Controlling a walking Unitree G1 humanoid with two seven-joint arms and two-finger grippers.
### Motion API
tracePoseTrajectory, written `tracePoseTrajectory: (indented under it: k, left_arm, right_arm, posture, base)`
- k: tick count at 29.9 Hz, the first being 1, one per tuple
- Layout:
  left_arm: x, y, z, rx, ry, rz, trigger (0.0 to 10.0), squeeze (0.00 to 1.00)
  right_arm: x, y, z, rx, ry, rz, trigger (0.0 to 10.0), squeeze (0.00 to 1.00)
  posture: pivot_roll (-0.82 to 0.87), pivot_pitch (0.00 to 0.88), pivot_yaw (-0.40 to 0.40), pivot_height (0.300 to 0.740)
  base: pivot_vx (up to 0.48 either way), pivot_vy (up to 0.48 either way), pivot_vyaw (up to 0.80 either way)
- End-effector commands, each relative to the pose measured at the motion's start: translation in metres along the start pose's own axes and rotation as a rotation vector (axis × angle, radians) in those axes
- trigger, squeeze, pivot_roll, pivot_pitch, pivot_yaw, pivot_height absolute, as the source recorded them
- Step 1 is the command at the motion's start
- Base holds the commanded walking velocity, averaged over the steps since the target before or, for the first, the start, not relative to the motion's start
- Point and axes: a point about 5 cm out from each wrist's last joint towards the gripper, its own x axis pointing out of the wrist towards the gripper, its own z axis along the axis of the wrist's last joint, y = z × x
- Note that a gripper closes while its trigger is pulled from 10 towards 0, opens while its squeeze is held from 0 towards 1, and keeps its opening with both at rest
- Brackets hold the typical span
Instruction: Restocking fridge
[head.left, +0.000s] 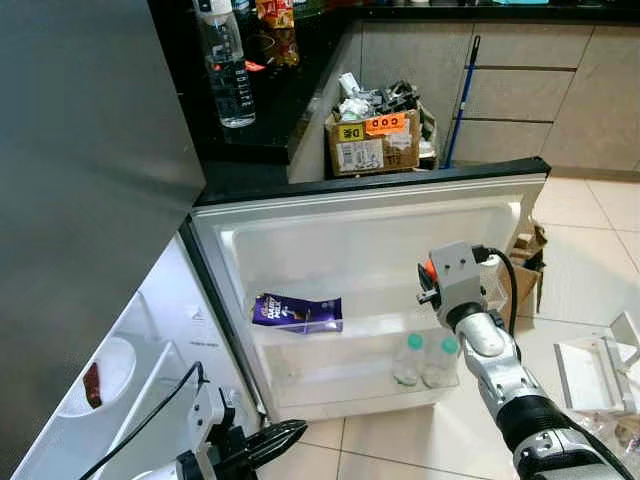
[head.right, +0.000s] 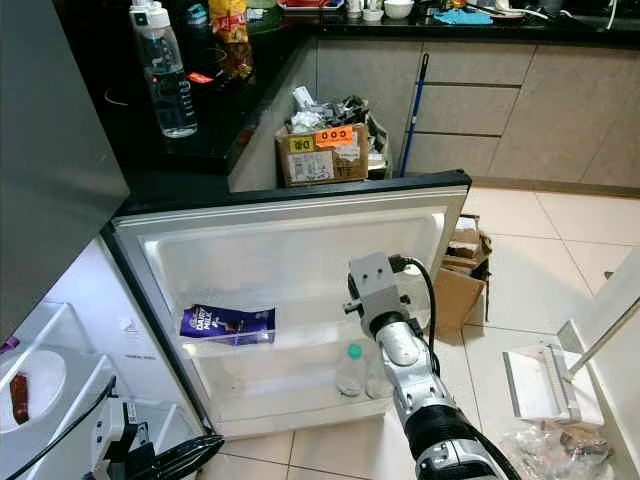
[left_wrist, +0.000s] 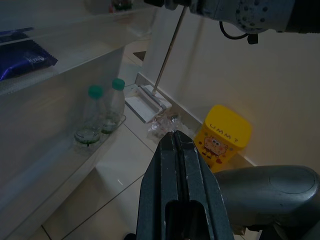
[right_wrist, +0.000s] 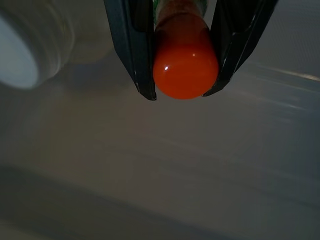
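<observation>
Head view: the right gripper (head.left: 432, 283) reaches into the open fridge door (head.left: 370, 235), above two green-capped clear bottles (head.left: 425, 360) on the lower shelf; a glossy purple chocolate pack (head.left: 297, 313) lies higher.

Left wrist: left gripper (left_wrist: 178, 150) clenched, idle.

Right wrist: fingers (right_wrist: 137, 50) grasp a smooth, rounded orange bottle (right_wrist: 185, 55). Placing underway, I'd say; next needs setting it down, then releasing.

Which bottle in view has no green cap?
The tall clear bottle on the black counter, capped in white. The two small bottles in the fridge door's lower shelf have green caps.
</observation>
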Motion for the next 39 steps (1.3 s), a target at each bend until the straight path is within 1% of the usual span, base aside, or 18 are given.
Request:
tracePoseTrajectory:
  k: [1,6,11,12,13,14,15,17,18,19,20,21,26,30,35,37,39]
  left_arm:
    - [-0.004,-0.001,-0.001,-0.006,0.013,-0.009,10.0,0.00]
    - [-0.003,-0.002,-0.001,-0.007,0.013,-0.017,10.0,0.00]
    - [-0.002,-0.002,-0.001,-0.007,0.012,-0.021,10.0,0.00]
    - [-0.002,-0.003,0.000,-0.007,0.013,-0.023,10.0,0.00]
    - [-0.002,-0.003,0.000,-0.008,0.013,-0.025,10.0,0.00]
    - [-0.001,-0.003,0.000,-0.008,0.013,-0.026,10.0,0.00]
    - [-0.001,-0.004,0.000,-0.008,0.014,-0.028,10.0,0.00]
    - [-0.001,-0.004,0.000,-0.008,0.014,-0.028,10.0,0.00]
    - [-0.001,-0.004,0.000,-0.007,0.015,-0.030,10.0,0.00]
    - [-0.001,-0.004,0.000,-0.007,0.015,-0.033,10.0,0.00]
    - [-0.001,-0.004,0.000,-0.007,0.015,-0.033,10.0,0.00]
    - [0.000,-0.005,0.001,-0.007,0.015,-0.035,10.0,0.00]
    - [0.001,-0.005,0.001,-0.009,0.015,-0.041,10.0,0.00]
    - [0.002,-0.006,0.000,-0.012,0.018,-0.046,10.0,0.00]
    - [0.002,-0.006,0.000,-0.013,0.018,-0.048,10.0,0.00]
    - [0.003,-0.007,0.001,-0.013,0.017,-0.049,10.0,0.00]
    - [0.003,-0.006,0.002,-0.012,0.017,-0.050,10.0,0.00]
  right_arm:
    - [0.001,-0.006,0.000,0.007,-0.002,-0.037,10.0,0.00]
    - [0.000,-0.011,-0.002,0.010,0.008,-0.074,10.0,0.00]
    - [0.000,-0.014,-0.004,0.026,0.015,-0.087,10.0,0.00]
    - [0.000,-0.014,-0.004,0.028,0.017,-0.093,10.0,0.49]
    - [0.000,-0.015,-0.005,0.030,0.019,-0.102,10.0,0.80]
    - [0.000,-0.016,-0.005,0.038,0.020,-0.109,10.0,0.93]
    - [0.000,-0.017,-0.005,0.049,0.019,-0.114,10.0,0.97]
    - [0.000,-0.017,-0.005,0.052,0.018,-0.115,10.0,0.97]
    - [0.000,-0.017,-0.005,0.060,0.015,-0.119,10.0,0.89]
    - [0.000,-0.018,-0.003,0.075,0.007,-0.125,10.0,0.36]
    - [0.000,-0.018,-0.003,0.075,0.007,-0.125,10.0,0.36]
    - [0.001,-0.019,-0.002,0.087,0.001,-0.126,10.0,0.00]
    - [0.001,-0.019,0.002,0.123,-0.031,-0.106,10.0,0.00]
    - [0.003,-0.022,0.015,0.147,-0.103,-0.095,10.0,0.00]
    - [0.005,-0.024,0.024,0.154,-0.144,-0.092,10.0,0.00]
    - [0.005,-0.024,0.034,0.168,-0.190,-0.066,10.0,0.00]
    - [0.005,-0.020,0.043,0.187,-0.239,-0.009,10.0,0.00]
  posture:
    - [-0.01,0.015,0.030,0.740]
    - [-0.01,0.014,0.031,0.740]
    - [-0.01,0.014,0.031,0.740]
    - [-0.01,0.015,0.031,0.740]
    - [-0.01,0.014,0.031,0.740]
    - [-0.01,0.014,0.031,0.740]
    - [-0.01,0.014,0.031,0.740]
    - [-0.01,0.014,0.031,0.740]
    - [-0.01,0.013,0.031,0.740]
    - [-0.01,0.014,0.033,0.740]
    - [-0.01,0.014,0.033,0.740]
    - [-0.01,0.014,0.033,0.740]
    - [-0.01,0.011,0.030,0.740]
    - [-0.01,0.011,0.030,0.740]
    - [-0.01,0.006,0.029,0.740]
    - [-0.01,0.005,0.030,0.740]
    - [-0.01,0.007,0.031,0.740]
  base:
    - [0.000,0.000,0.00]
    - [0.000,0.000,0.00]
    - [0.000,0.000,0.00]
    - [0.000,0.000,0.00]
    - [0.000,0.000,0.00]
    - [0.000,0.000,0.00]
    - [0.000,0.000,0.00]
    - [0.000,0.000,0.00]
    - [0.000,0.000,0.00]
    - [0.000,0.000,0.00]
    - [0.000,0.000,0.00]
    - [0.000,0.000,0.00]
    - [0.000,0.000,0.00]
    - [0.000,0.000,0.00]
    - [0.000,0.000,0.00]
    - [0.000,0.000,0.00]
    - [0.000,0.000,0.00]
